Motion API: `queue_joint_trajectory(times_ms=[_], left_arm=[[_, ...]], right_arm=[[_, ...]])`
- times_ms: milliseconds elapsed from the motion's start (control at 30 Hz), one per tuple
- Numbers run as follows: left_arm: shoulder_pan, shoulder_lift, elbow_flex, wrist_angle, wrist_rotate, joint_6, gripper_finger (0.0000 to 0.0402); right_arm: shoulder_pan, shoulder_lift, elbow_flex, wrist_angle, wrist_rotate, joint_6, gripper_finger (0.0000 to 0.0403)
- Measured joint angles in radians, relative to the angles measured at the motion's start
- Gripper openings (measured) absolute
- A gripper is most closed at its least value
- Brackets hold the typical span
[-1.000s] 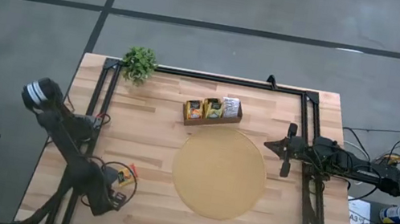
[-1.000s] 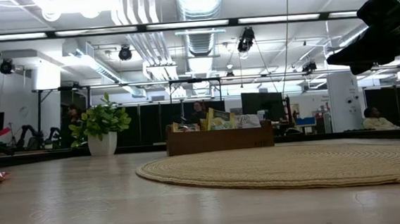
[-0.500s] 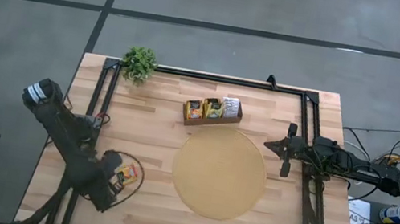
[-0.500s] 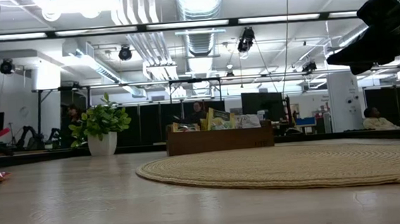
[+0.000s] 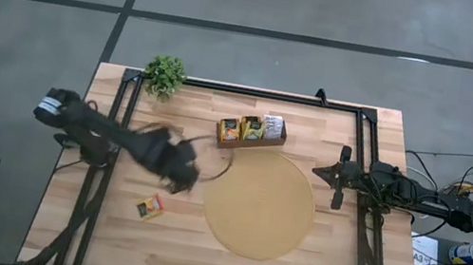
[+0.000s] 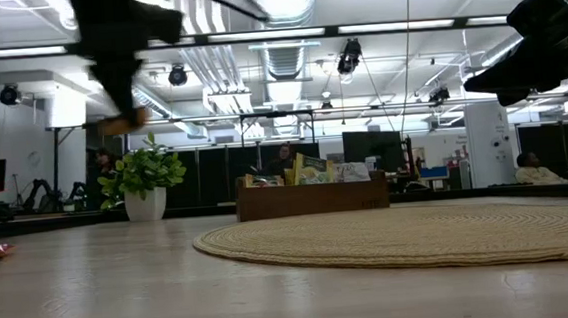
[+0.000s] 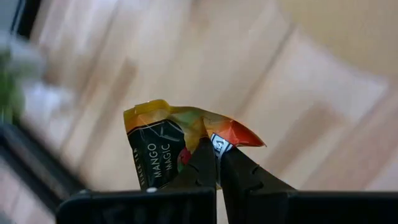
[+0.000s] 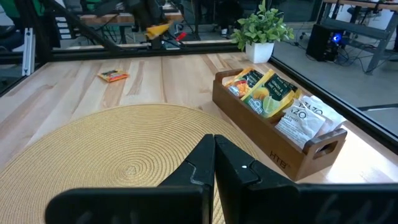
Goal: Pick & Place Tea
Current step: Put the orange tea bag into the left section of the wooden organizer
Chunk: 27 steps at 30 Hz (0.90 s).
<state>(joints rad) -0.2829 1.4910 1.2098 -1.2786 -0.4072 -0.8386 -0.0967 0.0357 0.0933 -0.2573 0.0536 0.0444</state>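
My left gripper is shut on a crumpled yellow-green and orange tea sachet printed "Mango Magic". In the high view it hovers over the wood between the table's left side and the round tan mat. In the low view the sachet is a blurred orange patch high above the table. Another orange tea sachet lies flat on the wood near the left front. The wooden tray holds several upright sachets. My right gripper waits shut at the mat's right edge. My left gripper pinches the sachet between its two fingers at a creased spot near the sachet's orange corner. The fingers slant steeply down from above. The sachet is lifted clear of the table, and its crumpled paper sticks out beyond the fingertips.
A potted plant stands at the far left corner. A black frame rail runs along the far edge and down both sides of the table. Bare wood lies between the mat and the left rail.
My left gripper has risen from the table's near left corner and swung toward the far right, toward the mat and tray, rolling its wrist as it went. It carries one sachet lifted clear. The other sachet has stayed on the wood.
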Motion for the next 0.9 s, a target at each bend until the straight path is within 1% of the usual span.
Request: queue_joint_trajectory(times_ms=[100, 167, 267, 400, 567, 733, 900], left_arm=[[0.114, 0.011, 0.04, 0.096, -0.007, 0.187, 0.0001], [0.174, 0.023, 0.066, 0.129, -0.016, 0.281, 0.0001], [0.246, 0.057, 0.11, 0.165, -0.024, 0.409, 0.0001], [0.315, 0.126, 0.176, 0.232, -0.015, 0.562, 0.0001], [0.384, 0.239, 0.286, 0.244, -0.002, 0.667, 0.0001], [0.436, 0.324, 0.397, 0.279, 0.001, 0.727, 0.0001], [0.467, 0.404, 0.476, 0.294, 0.003, 0.77, 0.0001]], right_arm=[[0.0, 0.0, 0.0, 0.0, 0.0, 0.0, 0.0009], [0.0, 0.0, 0.0, 0.0, 0.0, 0.0, 0.0009], [0.0, 0.0, 0.0, 0.0, 0.0, 0.0, 0.0009], [0.0, 0.0, 0.0, 0.0, 0.0, 0.0, 0.0009], [0.0, 0.0, 0.0, 0.0, 0.0, 0.0, 0.0009], [0.0, 0.0, 0.0, 0.0, 0.0, 0.0, 0.0009], [0.0, 0.0, 0.0, 0.0, 0.0, 0.0, 0.0008]])
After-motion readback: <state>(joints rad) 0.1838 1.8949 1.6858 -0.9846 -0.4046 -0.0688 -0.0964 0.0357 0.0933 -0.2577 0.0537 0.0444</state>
